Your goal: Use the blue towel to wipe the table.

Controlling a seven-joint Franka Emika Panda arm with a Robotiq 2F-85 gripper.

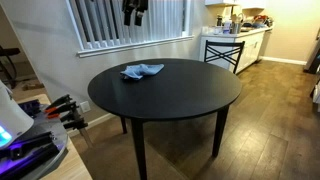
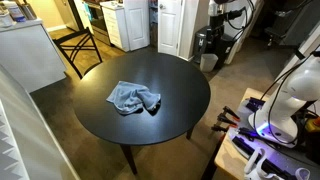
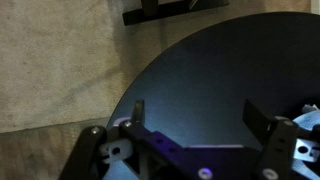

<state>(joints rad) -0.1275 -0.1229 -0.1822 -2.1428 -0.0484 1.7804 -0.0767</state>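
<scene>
The hand (image 3: 195,108) is open. In the wrist view its two dark fingers (image 3: 138,106) stand well apart, with only bare black worktop (image 3: 200,70) between them, and they grip nothing. In an exterior view the hand (image 1: 133,13) hangs at the very top of the frame, in front of the white window blinds (image 1: 100,22). It is high above the worktop (image 1: 175,95) and touches nothing.

The blue towel (image 1: 142,71) lies crumpled on the round worktop, well below the hand and slightly to one side of it, near the rim closest to the window. It is loosely bunched rather than spread flat. In the other exterior view the towel (image 2: 133,97) sits a little off the middle of the worktop (image 2: 175,70), with one darker fold at its edge. In the wrist view only a pale corner of the towel (image 3: 306,113) shows, at the frame's right edge and just outside one of the fingers. The rest of it is cut off.

Past the curved rim of the worktop, ahead of the hand in the wrist view, lies a pale beige floor covering (image 3: 60,60). A dark barred shape at the top of that view is too blurred to name.

A black metal chair (image 1: 224,50) stands right by the worktop beside white cabinets, and it shows in both exterior views (image 2: 80,45). Some red-handled tools (image 1: 62,104) lie on a side bench near the robot's base, well away from the hand.
</scene>
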